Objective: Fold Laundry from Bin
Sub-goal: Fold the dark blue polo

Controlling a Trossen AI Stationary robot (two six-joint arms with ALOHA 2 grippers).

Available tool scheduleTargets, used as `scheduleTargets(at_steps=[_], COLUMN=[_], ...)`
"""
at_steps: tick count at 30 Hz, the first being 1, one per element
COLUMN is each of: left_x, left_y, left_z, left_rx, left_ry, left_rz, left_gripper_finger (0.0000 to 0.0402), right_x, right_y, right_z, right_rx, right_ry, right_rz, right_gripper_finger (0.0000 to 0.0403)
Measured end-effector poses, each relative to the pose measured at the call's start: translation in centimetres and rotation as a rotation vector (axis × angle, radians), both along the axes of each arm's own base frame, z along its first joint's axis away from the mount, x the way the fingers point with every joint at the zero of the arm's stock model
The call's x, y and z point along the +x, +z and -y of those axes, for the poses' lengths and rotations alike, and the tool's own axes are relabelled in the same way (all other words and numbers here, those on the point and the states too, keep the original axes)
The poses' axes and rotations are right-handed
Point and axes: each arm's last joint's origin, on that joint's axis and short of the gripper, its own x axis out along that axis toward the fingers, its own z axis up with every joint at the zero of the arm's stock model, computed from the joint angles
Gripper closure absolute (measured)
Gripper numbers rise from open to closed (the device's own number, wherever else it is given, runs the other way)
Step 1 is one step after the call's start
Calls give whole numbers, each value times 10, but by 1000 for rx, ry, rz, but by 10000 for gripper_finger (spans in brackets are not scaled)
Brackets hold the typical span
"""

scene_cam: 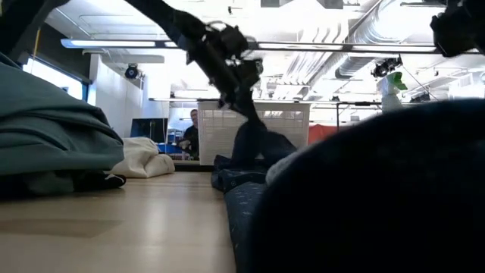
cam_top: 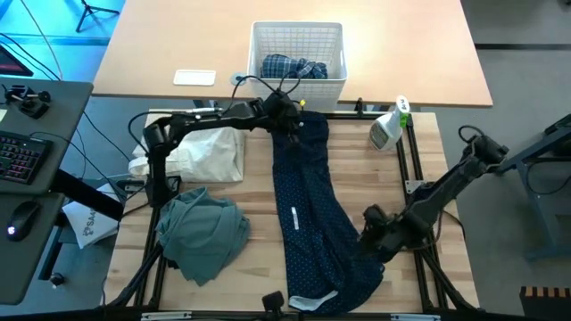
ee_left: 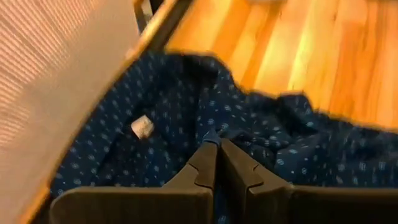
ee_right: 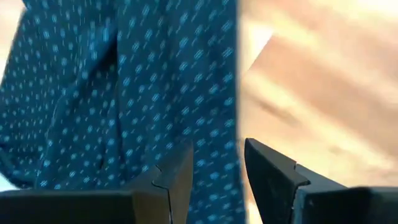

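Note:
The navy dotted trousers (cam_top: pixel 308 209) lie lengthwise down the middle of the table, from the white bin (cam_top: pixel 268 40) to the near edge. My left gripper (cam_top: pixel 290 120) is shut on their far end, just in front of the bin. A blue-white plaid shirt (cam_top: pixel 294 67) lies inside the bin. My right gripper (ee_right: pixel 217 162) is open above the trousers' right edge, near their near end (cam_top: pixel 373 234), one finger over cloth and one over wood. A grey-green top (cam_top: pixel 201 234) and a white cloth (cam_top: pixel 212 153) rest on the table's left. My left gripper pinches a raised fold (ee_left: pixel 212 133) at the trousers' far end between its two shut fingers. The fingers come slanting down from the table's left. In the low view that end (scene_cam: pixel 250 140) hangs lifted below the fingers, while the rest of the trousers lies on the table.
A spray bottle (cam_top: pixel 388 127) stands at the far right of the work surface. Black frame bars (cam_top: pixel 412 169) run along the table's right side. Bare wood (cam_top: pixel 259 232) shows between the grey-green top and the trousers. A person (scene_cam: pixel 191 130) sits far behind the table.

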Motion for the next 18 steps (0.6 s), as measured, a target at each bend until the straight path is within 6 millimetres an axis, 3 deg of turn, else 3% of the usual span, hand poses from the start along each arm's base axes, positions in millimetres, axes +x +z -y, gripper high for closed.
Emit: scheduleTargets(at_steps=[6, 12, 18], left_x=[1, 1, 3], left_y=[-22, -22, -22], left_z=[-11, -12, -7], left_rx=[-10, -11, -22], left_ry=[17, 20, 20], left_rz=[-52, -53, -50], left_gripper_finger=[401, 401, 401], right_x=[6, -24, -41], right_y=[-7, -14, -50], right_z=[-23, -30, -41], right_rx=[140, 169, 370], right_ry=[-25, -166, -151], right_rz=[37, -161, -87], right_gripper_finger=[237, 209, 216])
